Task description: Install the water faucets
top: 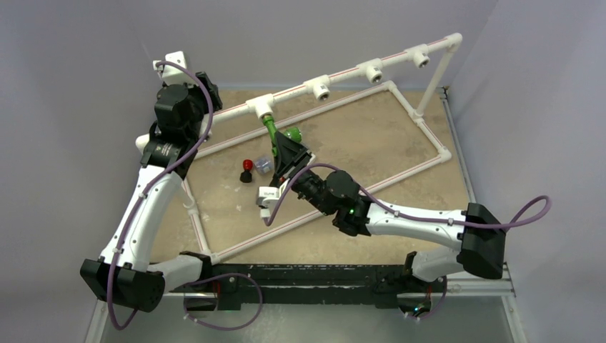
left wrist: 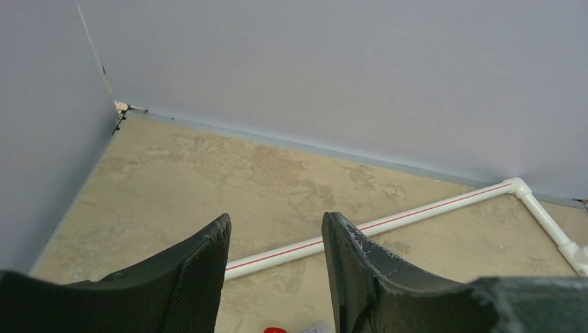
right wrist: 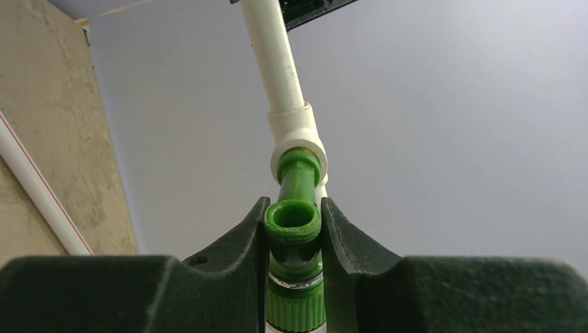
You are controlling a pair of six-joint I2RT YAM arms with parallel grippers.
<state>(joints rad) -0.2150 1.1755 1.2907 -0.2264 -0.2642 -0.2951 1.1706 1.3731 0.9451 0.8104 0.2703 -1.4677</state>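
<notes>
Right hand [right wrist: 293,208]: yours is clamped on the green faucet [right wrist: 293,223], whose stem sits in a white tee [right wrist: 298,135], centre frame.
Left hand [left wrist: 277,223]: half spread, holding nothing; upper left of the top view.
Others: black faucet [top: 246,170] and pale faucet [top: 263,166] lie on the counter [top: 371,143], left of your right hand.

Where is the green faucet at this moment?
The green faucet is left of centre in the top view, its end in the raised pipe's second tee fitting from the left, clamped by the right gripper.
</notes>
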